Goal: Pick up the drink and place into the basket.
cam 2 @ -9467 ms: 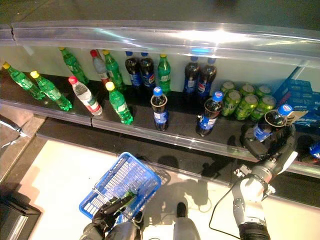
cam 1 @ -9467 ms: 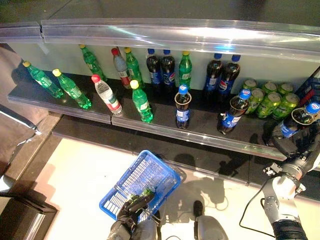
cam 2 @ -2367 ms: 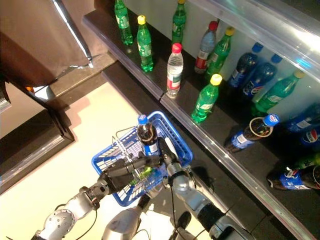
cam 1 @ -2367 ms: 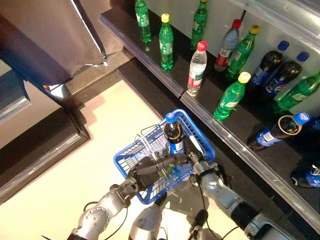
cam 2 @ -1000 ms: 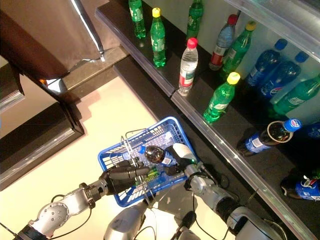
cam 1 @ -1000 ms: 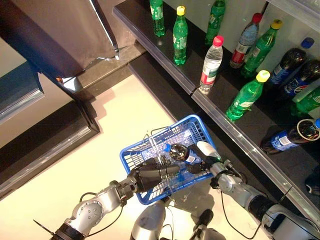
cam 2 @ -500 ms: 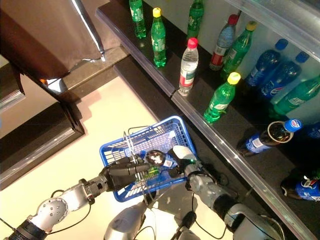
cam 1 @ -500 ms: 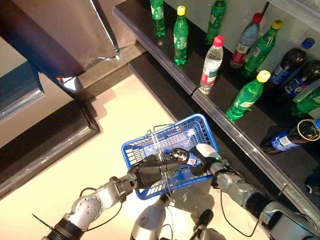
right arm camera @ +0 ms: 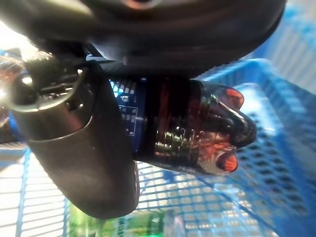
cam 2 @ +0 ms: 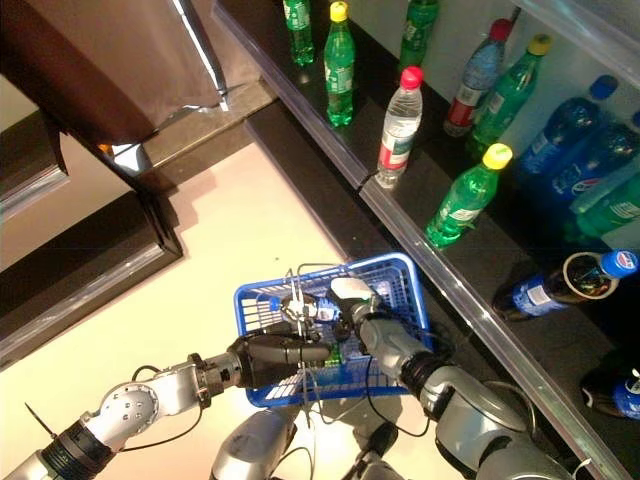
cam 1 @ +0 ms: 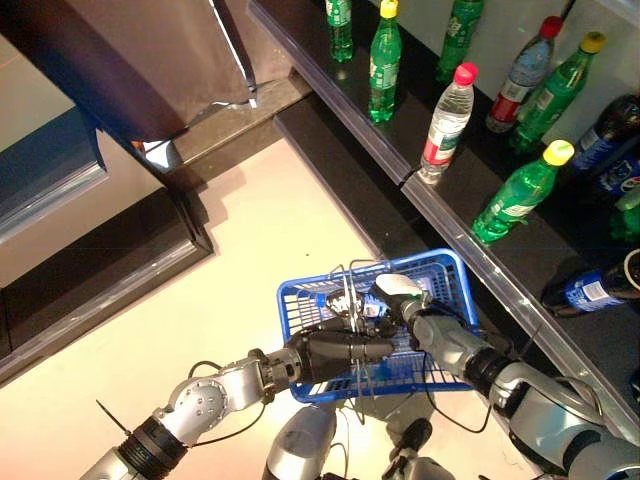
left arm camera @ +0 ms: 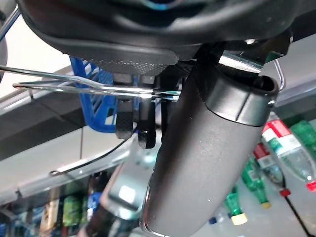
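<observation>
The blue basket [cam 1: 450, 272] hangs in front of me, off the floor. My left hand [cam 1: 335, 350] is shut on its thin wire handles [left arm camera: 74, 86]. My right hand [cam 1: 405, 295], with a white thumb cover, reaches down inside the basket. It is shut on a dark cola bottle [right arm camera: 187, 123] with a blue label. The bottle lies on its side low in the basket [cam 2: 315, 308], over the mesh floor [right arm camera: 276, 163]. A green drink [right arm camera: 128, 224] lies on the basket's bottom beneath it.
A dark shelf [cam 1: 440, 215] runs along the right with green bottles [cam 1: 520, 190], a clear water bottle with a red cap [cam 1: 445, 125] and dark cola bottles [cam 1: 595, 290]. A dark panel [cam 1: 120, 60] stands at the upper left. Pale floor [cam 1: 240, 240] lies between them.
The camera has shifted. My right hand has moved from the shelf down into the basket with the cola bottle, which has gone from upright on the shelf to lying inside.
</observation>
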Robot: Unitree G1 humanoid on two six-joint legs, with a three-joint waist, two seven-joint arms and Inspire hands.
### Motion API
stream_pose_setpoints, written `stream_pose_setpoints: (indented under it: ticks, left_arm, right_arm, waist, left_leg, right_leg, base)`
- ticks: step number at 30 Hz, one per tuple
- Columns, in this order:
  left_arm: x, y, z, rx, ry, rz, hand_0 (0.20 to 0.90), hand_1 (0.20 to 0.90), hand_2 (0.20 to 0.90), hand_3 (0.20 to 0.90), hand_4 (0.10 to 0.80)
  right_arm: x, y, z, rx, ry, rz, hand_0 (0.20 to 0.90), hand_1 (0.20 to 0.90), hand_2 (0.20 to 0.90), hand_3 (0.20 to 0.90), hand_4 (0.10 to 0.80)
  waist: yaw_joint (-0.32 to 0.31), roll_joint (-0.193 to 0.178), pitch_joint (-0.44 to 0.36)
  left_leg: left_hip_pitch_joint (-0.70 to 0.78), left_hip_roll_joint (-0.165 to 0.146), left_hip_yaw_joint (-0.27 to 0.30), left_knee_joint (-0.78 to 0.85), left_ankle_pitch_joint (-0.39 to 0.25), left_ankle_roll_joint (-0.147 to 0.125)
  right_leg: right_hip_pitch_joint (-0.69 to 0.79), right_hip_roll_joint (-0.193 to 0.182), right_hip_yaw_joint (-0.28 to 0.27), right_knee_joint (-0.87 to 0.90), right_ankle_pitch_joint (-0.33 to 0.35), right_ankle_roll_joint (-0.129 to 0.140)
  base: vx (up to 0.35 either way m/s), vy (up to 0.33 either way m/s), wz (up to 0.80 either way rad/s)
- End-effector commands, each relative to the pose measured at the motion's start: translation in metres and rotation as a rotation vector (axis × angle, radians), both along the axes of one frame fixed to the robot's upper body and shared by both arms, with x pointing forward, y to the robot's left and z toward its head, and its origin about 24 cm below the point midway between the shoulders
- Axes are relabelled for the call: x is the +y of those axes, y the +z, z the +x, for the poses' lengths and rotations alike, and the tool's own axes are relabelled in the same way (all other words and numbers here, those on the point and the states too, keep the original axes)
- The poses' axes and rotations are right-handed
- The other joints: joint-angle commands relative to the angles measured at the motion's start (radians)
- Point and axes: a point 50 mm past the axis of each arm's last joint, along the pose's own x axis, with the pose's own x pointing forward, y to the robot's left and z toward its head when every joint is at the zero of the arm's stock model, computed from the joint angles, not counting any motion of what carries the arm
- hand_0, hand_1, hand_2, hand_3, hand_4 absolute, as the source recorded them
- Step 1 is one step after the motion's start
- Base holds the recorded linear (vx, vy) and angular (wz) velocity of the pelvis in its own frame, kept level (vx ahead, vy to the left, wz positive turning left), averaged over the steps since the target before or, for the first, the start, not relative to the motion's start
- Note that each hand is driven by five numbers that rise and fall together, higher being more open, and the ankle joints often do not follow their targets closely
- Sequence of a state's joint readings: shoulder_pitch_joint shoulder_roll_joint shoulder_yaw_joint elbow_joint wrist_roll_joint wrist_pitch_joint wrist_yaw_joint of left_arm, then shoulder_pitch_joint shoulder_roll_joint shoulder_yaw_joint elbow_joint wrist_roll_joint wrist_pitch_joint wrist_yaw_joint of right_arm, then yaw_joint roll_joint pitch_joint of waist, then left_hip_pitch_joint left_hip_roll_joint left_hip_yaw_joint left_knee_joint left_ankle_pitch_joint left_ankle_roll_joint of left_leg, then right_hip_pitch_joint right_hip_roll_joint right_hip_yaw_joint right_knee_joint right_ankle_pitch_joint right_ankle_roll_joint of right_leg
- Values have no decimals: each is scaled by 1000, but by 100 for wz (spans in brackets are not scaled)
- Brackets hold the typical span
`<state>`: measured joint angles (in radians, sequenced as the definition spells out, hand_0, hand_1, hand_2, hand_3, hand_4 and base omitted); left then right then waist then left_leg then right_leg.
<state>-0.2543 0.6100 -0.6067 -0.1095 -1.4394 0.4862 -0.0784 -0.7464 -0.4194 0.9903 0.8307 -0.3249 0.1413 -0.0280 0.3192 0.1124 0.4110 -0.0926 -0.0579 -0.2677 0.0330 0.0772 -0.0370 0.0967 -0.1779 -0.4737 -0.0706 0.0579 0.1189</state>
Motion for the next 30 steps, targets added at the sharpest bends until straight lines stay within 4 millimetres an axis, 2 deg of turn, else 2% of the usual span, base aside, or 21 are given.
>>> stream_pose_setpoints:
  ticks: [1,7,15,19,23,24,25,26,27,30]
  left_arm:
    - [-60,86,-18,-173,-324,-507,300,300,300,200,100]
    - [-69,92,-11,-211,-310,-526,300,300,300,200,100]
    - [-73,100,0,-266,-272,-512,300,300,300,200,100]
    - [-73,99,1,-271,-274,-513,300,300,300,200,100]
    - [-73,99,2,-278,-264,-518,300,300,300,200,100]
    - [-73,99,3,-279,-260,-520,300,300,300,200,100]
    - [-73,98,3,-278,-258,-521,300,300,300,200,100]
    - [-73,99,3,-277,-253,-522,300,300,300,200,100]
    - [-73,99,4,-275,-245,-524,300,300,300,200,100]
    - [-73,100,5,-271,-235,-533,300,300,300,200,100]
  right_arm:
    - [53,63,33,-176,185,-1,300,300,300,200,100]
    - [45,59,38,-91,141,-95,300,300,300,200,100]
    - [3,26,31,68,-5,-337,300,300,300,200,100]
    - [-9,21,29,79,-55,-345,300,300,300,200,100]
    - [-16,26,32,24,-93,-318,300,300,300,200,100]
    - [-17,27,33,15,-97,-314,342,342,342,249,149]
    - [-17,27,33,12,-97,-311,613,613,613,565,465]
    - [-17,28,34,6,-101,-305,844,844,844,834,734]
    - [-18,29,34,-2,-108,-296,900,900,900,900,800]
    - [-19,33,36,-18,-121,-265,900,900,900,900,800]
  waist:
    - [0,-10,-52]
    - [-11,-6,-29]
    - [-17,-7,-4]
    - [-17,-9,3]
    - [-24,-10,11]
    - [-26,-10,11]
    - [-27,-11,10]
    - [-29,-11,10]
    - [-32,-12,9]
    - [-37,-15,7]
  left_leg:
    - [-69,-28,68,65,-38,29]
    - [-80,-33,77,62,-32,34]
    - [-94,-32,93,49,-29,42]
    - [-95,-31,96,44,-27,42]
    - [-94,-29,100,37,-23,42]
    - [-93,-28,102,35,-22,42]
    - [-92,-28,102,34,-22,42]
    - [-90,-27,104,31,-22,42]
    - [-88,-26,106,28,-21,41]
    - [-84,-24,111,22,-21,41]
  right_leg:
    - [-70,-63,86,181,-63,2]
    - [-90,-68,92,183,-53,2]
    - [-116,-72,90,183,-46,5]
    - [-122,-70,89,181,-42,6]
    - [-131,-67,92,183,-39,5]
    - [-131,-66,93,183,-38,4]
    - [-132,-66,93,182,-38,4]
    - [-132,-64,95,181,-38,4]
    - [-132,-63,96,180,-38,4]
    - [-135,-61,102,180,-37,4]
  base:
    - [-11,41,12]
    - [-11,45,4]
    - [-31,1,1]
    - [0,0,0]
    - [-26,-3,0]
    - [0,0,0]
    - [0,0,0]
    - [0,0,0]
    - [0,0,0]
    - [0,0,0]
